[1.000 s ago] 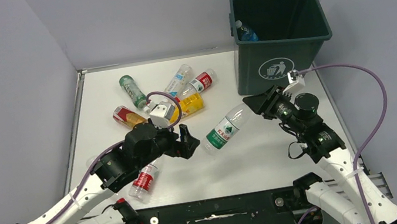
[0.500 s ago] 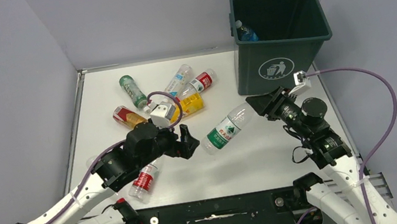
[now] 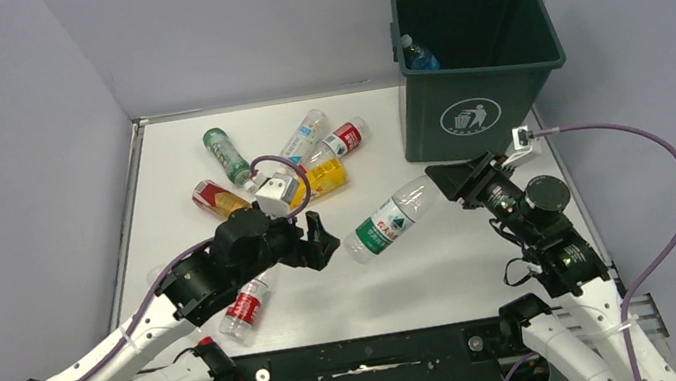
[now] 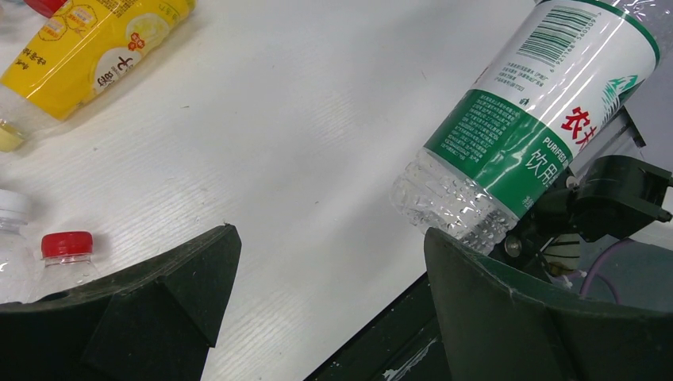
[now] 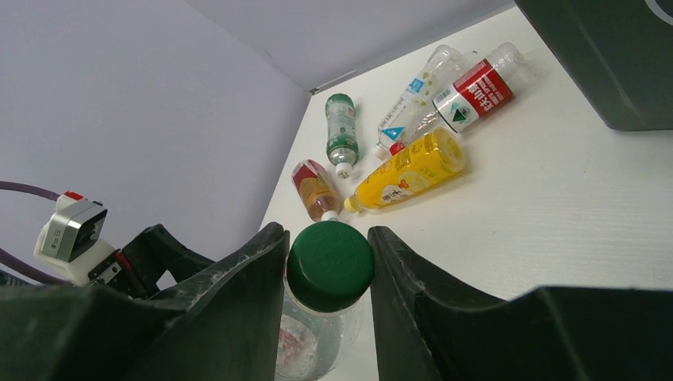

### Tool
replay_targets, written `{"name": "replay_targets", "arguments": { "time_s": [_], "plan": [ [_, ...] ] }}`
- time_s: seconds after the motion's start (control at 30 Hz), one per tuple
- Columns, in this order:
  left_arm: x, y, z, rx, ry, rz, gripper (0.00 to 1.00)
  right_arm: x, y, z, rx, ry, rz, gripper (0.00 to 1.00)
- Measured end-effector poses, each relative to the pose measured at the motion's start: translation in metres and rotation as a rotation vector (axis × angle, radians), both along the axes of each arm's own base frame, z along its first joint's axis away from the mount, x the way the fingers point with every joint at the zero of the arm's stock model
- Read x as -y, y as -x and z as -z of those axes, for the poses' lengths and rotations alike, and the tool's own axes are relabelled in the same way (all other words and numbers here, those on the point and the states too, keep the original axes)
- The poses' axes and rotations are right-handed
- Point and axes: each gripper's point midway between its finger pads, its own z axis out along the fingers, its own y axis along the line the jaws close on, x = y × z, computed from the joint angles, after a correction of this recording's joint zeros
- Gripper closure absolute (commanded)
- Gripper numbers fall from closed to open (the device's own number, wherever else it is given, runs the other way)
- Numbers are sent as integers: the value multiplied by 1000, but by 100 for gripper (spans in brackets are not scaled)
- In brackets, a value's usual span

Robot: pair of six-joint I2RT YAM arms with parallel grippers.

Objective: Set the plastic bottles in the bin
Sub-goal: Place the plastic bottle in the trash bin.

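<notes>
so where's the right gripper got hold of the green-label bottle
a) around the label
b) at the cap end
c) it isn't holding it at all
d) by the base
B: in the right wrist view the green cap sits pinched in the right gripper, and in the top view the green-label bottle sticks out from that gripper with its label and base free.

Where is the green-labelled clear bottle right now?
The green-labelled bottle is right of centre in the top view, in front of the bin, its capped neck clamped in the right gripper, base pointing toward the open left gripper.
</notes>
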Motion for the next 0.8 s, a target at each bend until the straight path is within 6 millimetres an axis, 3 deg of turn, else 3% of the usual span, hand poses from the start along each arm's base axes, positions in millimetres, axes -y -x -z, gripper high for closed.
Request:
{"name": "replay_targets", "arguments": {
  "time_s": [0.6, 0.8],
  "plan": [
    [-4, 1, -8, 20, 20, -8, 13, 5, 1, -3, 7, 4, 23, 87],
    [-8, 1, -15, 39, 36, -21, 13, 9, -11, -35, 42, 43, 61, 87]
  ]
}}
